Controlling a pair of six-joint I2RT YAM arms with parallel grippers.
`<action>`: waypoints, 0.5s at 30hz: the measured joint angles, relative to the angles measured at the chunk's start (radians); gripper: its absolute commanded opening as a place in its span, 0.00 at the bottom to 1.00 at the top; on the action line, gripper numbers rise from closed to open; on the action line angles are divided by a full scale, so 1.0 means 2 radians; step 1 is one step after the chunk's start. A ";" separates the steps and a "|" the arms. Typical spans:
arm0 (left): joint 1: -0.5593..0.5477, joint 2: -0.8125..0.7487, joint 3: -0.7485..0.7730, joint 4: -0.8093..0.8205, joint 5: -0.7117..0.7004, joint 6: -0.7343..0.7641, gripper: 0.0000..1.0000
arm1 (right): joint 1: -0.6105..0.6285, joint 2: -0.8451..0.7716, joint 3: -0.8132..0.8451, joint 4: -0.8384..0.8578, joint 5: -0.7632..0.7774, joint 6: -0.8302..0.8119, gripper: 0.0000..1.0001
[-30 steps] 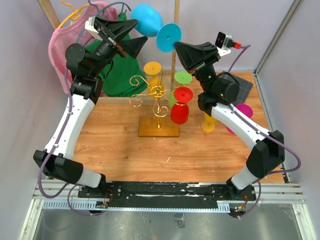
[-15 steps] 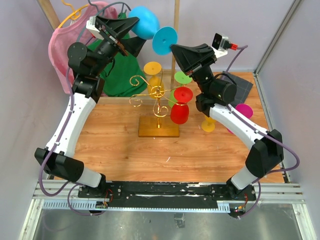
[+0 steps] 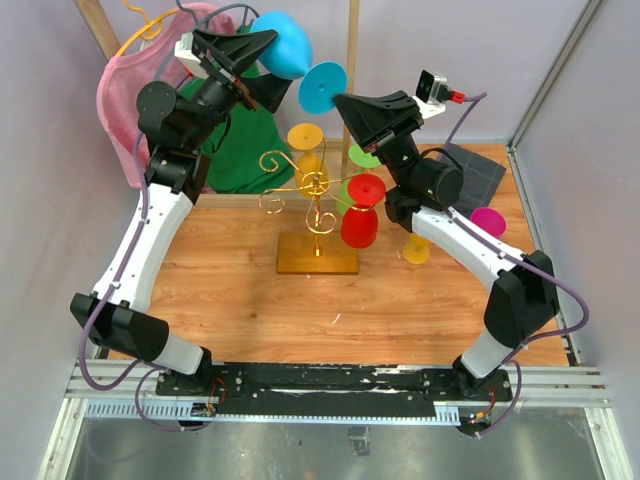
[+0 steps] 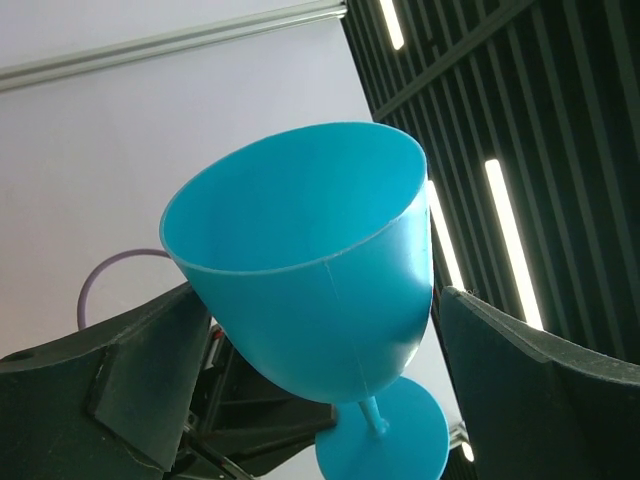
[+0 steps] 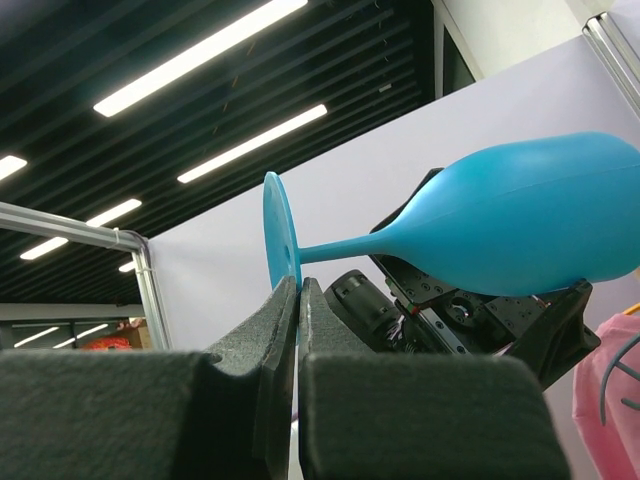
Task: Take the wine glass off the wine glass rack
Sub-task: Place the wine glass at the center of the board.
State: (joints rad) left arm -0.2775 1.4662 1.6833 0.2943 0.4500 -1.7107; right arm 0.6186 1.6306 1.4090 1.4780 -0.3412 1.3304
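Note:
The blue wine glass (image 3: 285, 45) hangs on its side high above the table, clear of the gold wine glass rack (image 3: 312, 188). My right gripper (image 3: 336, 99) is shut on the rim of its round foot (image 5: 279, 240), and its pads (image 5: 285, 300) pinch the disc edge-on. The bowl (image 4: 310, 260) lies between the wide fingers of my open left gripper (image 3: 278, 62). In the left wrist view the left finger (image 4: 150, 360) sits against the bowl, and a narrow gap shows before the right finger (image 4: 520, 380).
On the rack hang a yellow glass (image 3: 305, 140), a green one (image 3: 365, 155) and a red one (image 3: 358, 225). A yellow glass (image 3: 415, 248) and a magenta one (image 3: 487, 220) lie on the table by a dark mat (image 3: 470, 170). Pink and green clothes (image 3: 235, 150) hang back left.
My right gripper has carried the blue glass left and slightly down. The bowl now sits deeper between the left fingers. The left arm has barely shifted.

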 measured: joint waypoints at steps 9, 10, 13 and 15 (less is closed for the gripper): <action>0.000 0.006 0.009 -0.006 -0.002 -0.007 0.99 | 0.000 0.006 0.000 0.011 -0.004 -0.002 0.01; 0.000 0.006 0.009 -0.006 -0.002 -0.007 0.99 | 0.000 0.007 0.000 0.012 -0.004 -0.002 0.01; 0.000 0.006 0.009 -0.007 -0.002 -0.007 0.99 | 0.000 0.007 -0.001 0.013 -0.005 -0.002 0.01; 0.000 0.007 0.009 -0.007 -0.002 -0.007 0.99 | 0.001 0.007 -0.006 0.016 -0.005 -0.002 0.01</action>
State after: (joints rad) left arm -0.2775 1.4803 1.7020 0.2802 0.4461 -1.7245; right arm 0.6197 1.6447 1.3964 1.5101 -0.3511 1.3273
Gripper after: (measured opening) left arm 0.993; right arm 0.013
